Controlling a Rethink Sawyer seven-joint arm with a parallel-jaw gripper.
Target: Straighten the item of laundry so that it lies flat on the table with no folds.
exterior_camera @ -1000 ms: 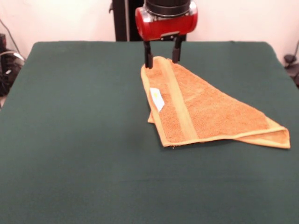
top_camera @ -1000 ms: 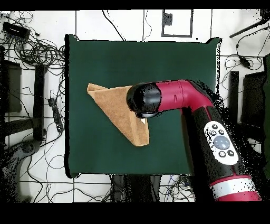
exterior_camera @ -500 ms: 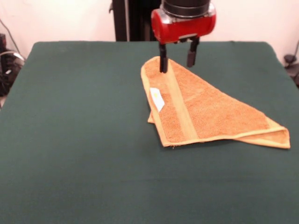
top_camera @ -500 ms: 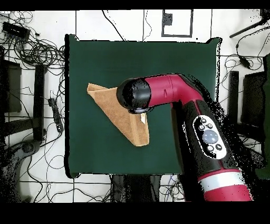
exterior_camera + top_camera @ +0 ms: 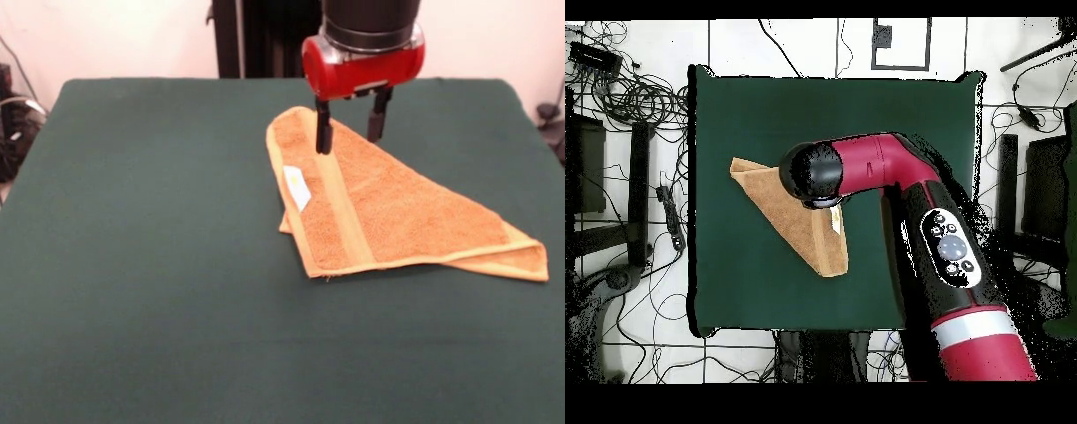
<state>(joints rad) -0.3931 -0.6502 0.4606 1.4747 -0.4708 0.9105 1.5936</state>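
While the towel (image 5: 388, 208) lies folded, the hand (image 5: 350, 137) hovers open above it.

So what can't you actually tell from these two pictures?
- Overhead view: the arm covers the gripper and part of the towel.
- Front view: whether the gripper touches the towel; the folded-under layer; the tag's print is too small.

Table (image 5: 132, 265) bare around folded towel (image 5: 397, 212); claw (image 5: 351, 134) over towel.
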